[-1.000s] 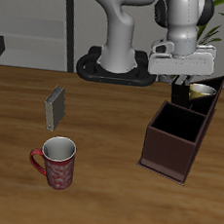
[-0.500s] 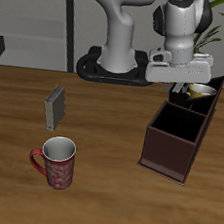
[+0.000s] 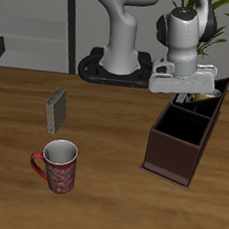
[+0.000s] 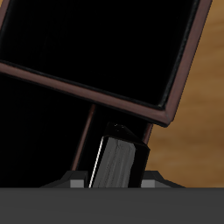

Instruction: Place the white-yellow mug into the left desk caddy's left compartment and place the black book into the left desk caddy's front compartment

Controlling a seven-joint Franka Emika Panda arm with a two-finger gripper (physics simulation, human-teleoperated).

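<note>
- exterior view: gripper (image 3: 187, 90) above the dark brown open-topped caddy (image 3: 179, 143); jaw state unclear.
- wrist view alone shows a black finger (image 4: 118, 162) over the caddy's rim (image 4: 96, 92).

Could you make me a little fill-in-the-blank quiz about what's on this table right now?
1. The mug standing nearest the table's front edge is mostly ____ in colour.
2. The small grey book stands on the table, ____ the dark brown caddy.
3. The white-yellow mug sits ____ the caddy, at its back end.
4. The gripper hangs ____ the caddy's back end.

Missing words: red; outside; inside; above
</note>
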